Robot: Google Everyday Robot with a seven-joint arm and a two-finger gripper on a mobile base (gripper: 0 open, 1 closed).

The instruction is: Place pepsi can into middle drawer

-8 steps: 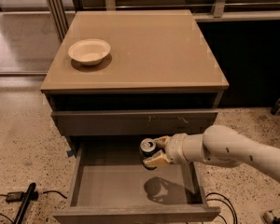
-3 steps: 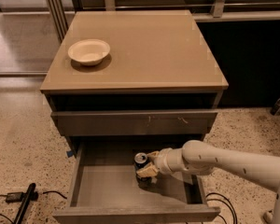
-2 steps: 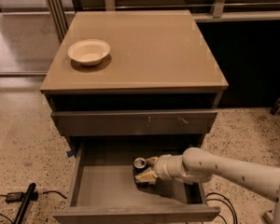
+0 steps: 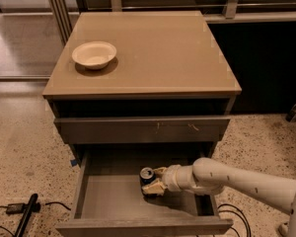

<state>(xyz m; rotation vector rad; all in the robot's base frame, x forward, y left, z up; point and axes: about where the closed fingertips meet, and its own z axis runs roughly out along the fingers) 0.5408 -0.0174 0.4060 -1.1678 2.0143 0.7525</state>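
Note:
The pepsi can, dark blue with a silver top, stands upright inside the open middle drawer, near its middle and toward the back. My gripper reaches in from the right on a white arm, and its pale fingers are opening around the can low over the grey drawer floor. I cannot tell whether the can's base touches the floor.
A white bowl sits on the tan cabinet top at the left. A shut drawer front with pale scuff marks is above the open one. Cables and a dark tool lie on the speckled floor.
The gripper has carried the can down and to the left, from above the drawer's right back part to low inside the drawer near its middle.

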